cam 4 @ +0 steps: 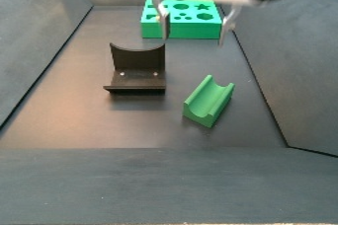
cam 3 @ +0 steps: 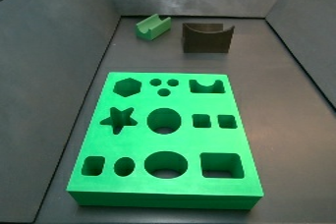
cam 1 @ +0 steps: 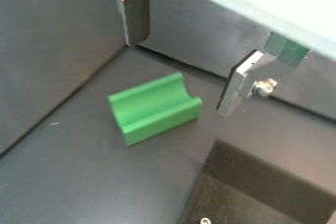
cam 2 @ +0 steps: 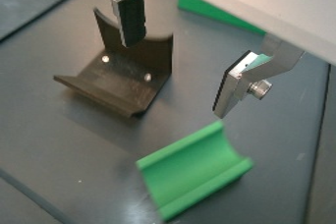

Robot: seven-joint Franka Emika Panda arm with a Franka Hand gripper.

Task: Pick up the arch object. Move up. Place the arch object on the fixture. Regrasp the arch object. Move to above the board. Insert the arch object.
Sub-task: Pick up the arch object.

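The arch object [cam 1: 153, 107] is a small green block with a curved notch facing up. It lies on the dark floor in both wrist views [cam 2: 197, 169] and both side views [cam 3: 153, 26] [cam 4: 208, 101]. The fixture [cam 2: 118, 76] is a dark bracket standing beside it [cam 3: 206, 36] [cam 4: 136, 68]. The board [cam 3: 164, 135] is a bright green slab with shaped cut-outs [cam 4: 183, 17]. My gripper [cam 1: 188, 51] hangs open and empty above the floor between the arch object and the fixture [cam 2: 184, 49] [cam 4: 193, 20]. Nothing is between the fingers [cam 1: 241, 83].
Dark walls enclose the work floor on all sides [cam 3: 79, 31]. The dark fixture lies near the arch object. A corner of the board [cam 2: 217, 12] shows behind the fixture.
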